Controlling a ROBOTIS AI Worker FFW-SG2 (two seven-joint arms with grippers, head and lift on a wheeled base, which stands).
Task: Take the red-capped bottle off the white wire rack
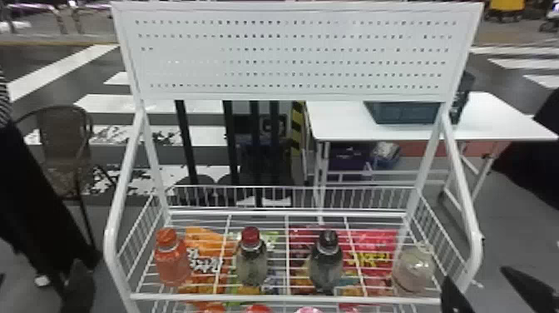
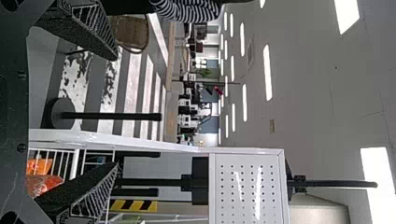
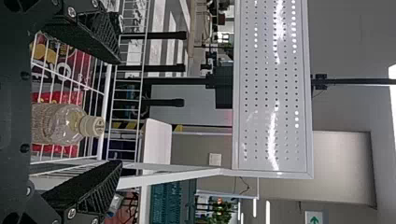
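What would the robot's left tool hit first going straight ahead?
The left tool, standing open, would probably meet the rack's white side bar, which shows between its tips; depth is unclear.

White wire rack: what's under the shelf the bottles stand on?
Through the shelf: an orange packet, a pale green packet and a red packet, plus round red tops near the front. Parts directly behind the bottles are covered.

A white wire rack (image 1: 266, 297) holds an orange plastic bottle (image 1: 171, 263), red-capped bottle (image 1: 251, 266), black-capped bottle (image 1: 326, 268) and, nearest the right gripper's (image 1: 475, 274) parted jaws, cream-capped clear bottle (image 1: 414, 269).
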